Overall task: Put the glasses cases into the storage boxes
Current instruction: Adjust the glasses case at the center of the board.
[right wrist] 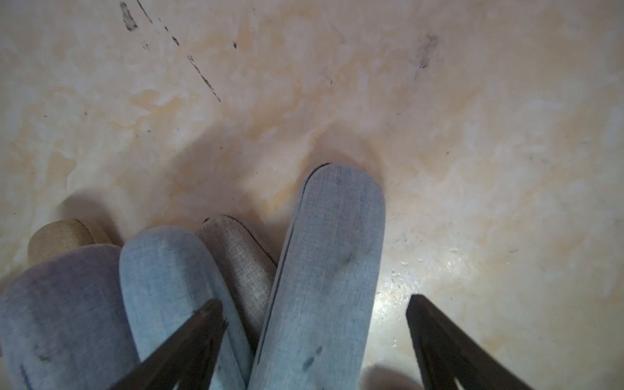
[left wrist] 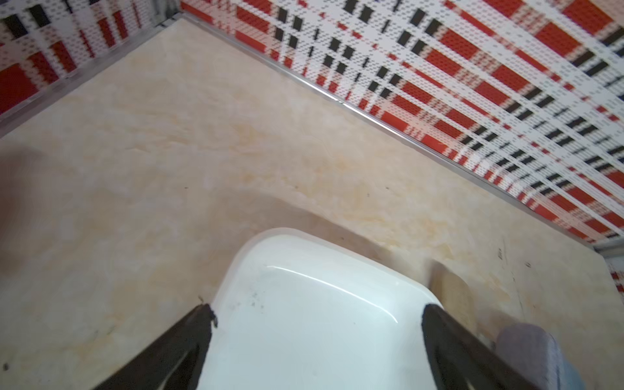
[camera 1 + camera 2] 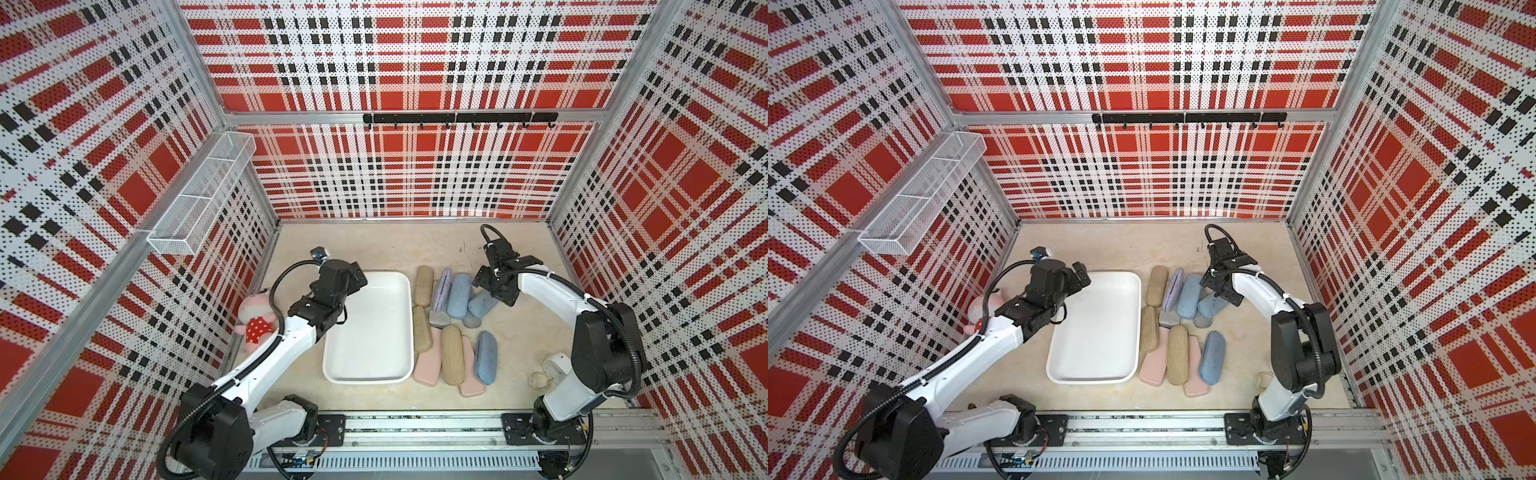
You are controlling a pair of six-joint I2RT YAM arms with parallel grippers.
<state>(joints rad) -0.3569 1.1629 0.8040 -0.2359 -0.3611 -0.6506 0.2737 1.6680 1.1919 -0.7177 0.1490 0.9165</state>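
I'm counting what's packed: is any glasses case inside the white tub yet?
No, the shallow white plastic tub holds nothing; the oblong fabric glasses cases lie beside it.

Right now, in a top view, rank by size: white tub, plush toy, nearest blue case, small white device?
1. white tub
2. plush toy, though an arm hides part
3. nearest blue case
4. small white device, also partly hidden

Robot lab test cell, red-white-black plaid perforated wall panels (image 3: pixel 415 62), aluminium frame bar (image 3: pixel 291 118), white robot arms (image 3: pixel 286 338) on metal base rail (image 3: pixel 415 432).
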